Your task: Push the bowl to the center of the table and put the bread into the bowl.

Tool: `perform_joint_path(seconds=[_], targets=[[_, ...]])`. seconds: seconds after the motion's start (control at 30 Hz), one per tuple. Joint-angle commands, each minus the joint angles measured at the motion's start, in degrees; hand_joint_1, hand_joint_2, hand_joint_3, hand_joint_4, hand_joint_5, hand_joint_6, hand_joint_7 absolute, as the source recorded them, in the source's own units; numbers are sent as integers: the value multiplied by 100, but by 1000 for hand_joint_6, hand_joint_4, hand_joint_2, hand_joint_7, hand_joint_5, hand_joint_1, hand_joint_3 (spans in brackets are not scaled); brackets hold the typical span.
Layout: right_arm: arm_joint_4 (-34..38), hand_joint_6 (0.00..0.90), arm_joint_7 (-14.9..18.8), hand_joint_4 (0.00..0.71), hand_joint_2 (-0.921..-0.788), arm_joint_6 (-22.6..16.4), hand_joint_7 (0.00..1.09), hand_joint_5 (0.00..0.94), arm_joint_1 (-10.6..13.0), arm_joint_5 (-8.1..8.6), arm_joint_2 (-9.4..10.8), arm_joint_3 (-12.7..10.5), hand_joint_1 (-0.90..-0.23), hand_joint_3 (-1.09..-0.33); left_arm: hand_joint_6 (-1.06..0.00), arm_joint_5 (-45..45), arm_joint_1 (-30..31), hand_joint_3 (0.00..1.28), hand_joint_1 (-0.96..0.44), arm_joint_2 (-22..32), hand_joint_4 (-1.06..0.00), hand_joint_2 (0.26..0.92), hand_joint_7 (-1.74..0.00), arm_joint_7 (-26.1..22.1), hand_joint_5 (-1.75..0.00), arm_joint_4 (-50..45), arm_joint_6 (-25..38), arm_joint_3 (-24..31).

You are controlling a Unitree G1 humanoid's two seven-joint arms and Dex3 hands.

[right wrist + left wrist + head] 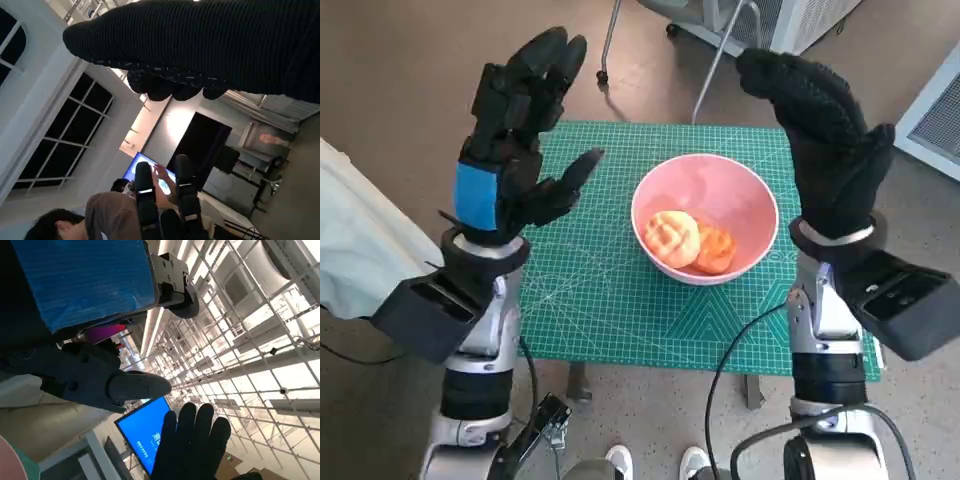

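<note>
A pink bowl (740,200) sits near the middle of the green mat (590,290), a little to the right. Inside it lie a pale yellow bread roll (672,238) and a smaller orange piece (717,249). My left hand (515,150) is raised above the mat's left side, fingers spread and holding nothing. My right hand (825,140) is raised to the right of the bowl, fingers straight up, empty. Both wrist views point up at the ceiling; the right hand (192,447) shows in the left wrist view, and the left hand's fingers (162,200) in the right wrist view.
The green mat covers the small table, whose front edge (650,365) is near my body. A chair's legs (610,45) stand on the floor behind the table. A white cloth (355,240) lies at the left. A person (85,222) and a blue screen (145,432) show in the wrist views.
</note>
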Motion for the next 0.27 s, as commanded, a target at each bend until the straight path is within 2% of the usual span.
perform_joint_path(seconds=[0.03, 0.27], targets=[[-27, 0, 39, 299, -921, 113, 821, 0, 39, -28, -58, 13, -625, -743, -213, -17, 38, 319, -422, -43, -342, 921, -490, 45, -21, -124, 52, 2], [-28, 0, 52, 296, -921, 122, 815, 0, 16, -43, -116, 1, -624, -744, -216, -31, 27, 320, -426, -54, -342, 921, -480, 19, -19, -128, 55, -16]])
